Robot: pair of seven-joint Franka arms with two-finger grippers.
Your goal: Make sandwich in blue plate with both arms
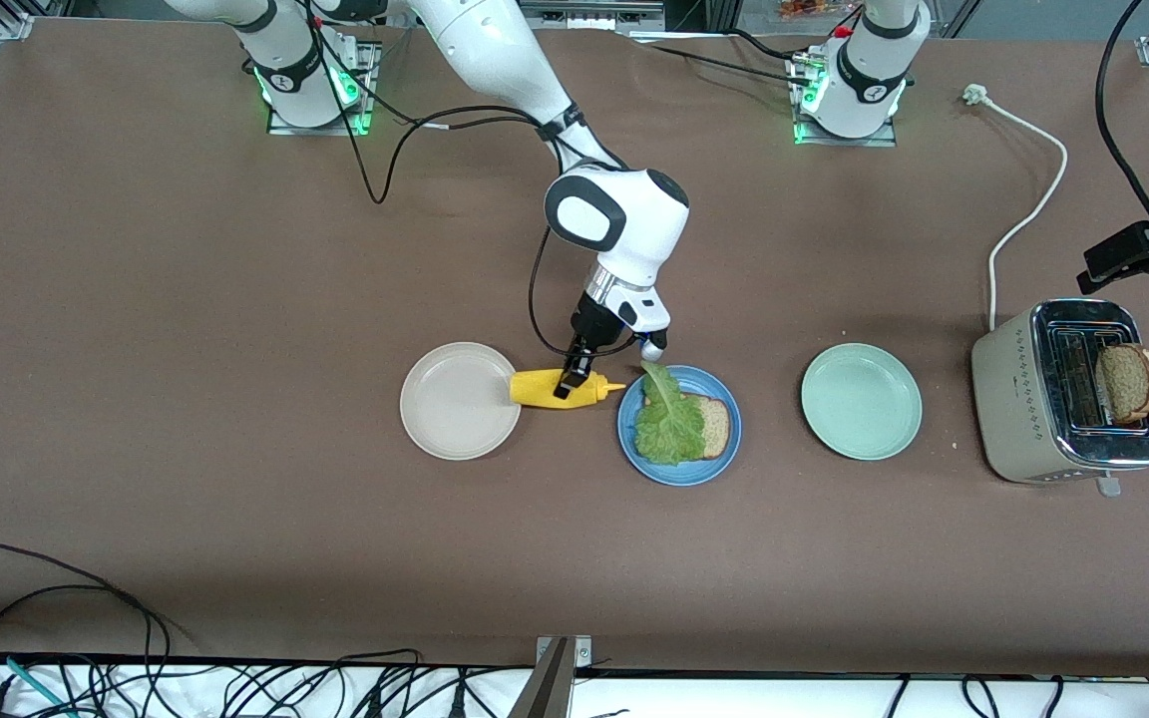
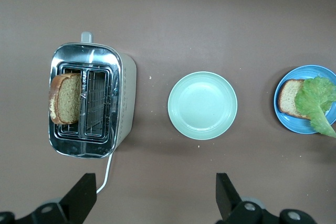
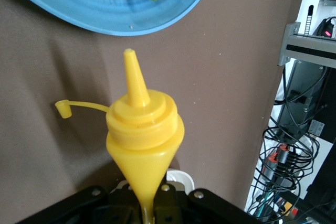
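Note:
The blue plate (image 1: 679,469) holds one brown bread slice (image 1: 716,426) with a green lettuce leaf (image 1: 664,419) lying over it. A second bread slice (image 1: 1128,384) stands in the toaster (image 1: 1028,419). My right gripper (image 1: 572,384) is shut on a yellow squeeze bottle (image 1: 540,389), held sideways between the cream plate and the blue plate, nozzle toward the blue plate. In the right wrist view the bottle (image 3: 144,129) points at the blue plate's rim (image 3: 105,14), its cap off and hanging. My left gripper (image 2: 156,203) is open and empty, high over the table near the toaster (image 2: 123,103).
A cream-white plate (image 1: 455,409) lies beside the bottle, toward the right arm's end. A pale mint-green plate (image 1: 861,401) lies between the blue plate and the toaster. The toaster's white cord (image 1: 1028,209) runs toward the robots' bases. Cables hang along the table's near edge.

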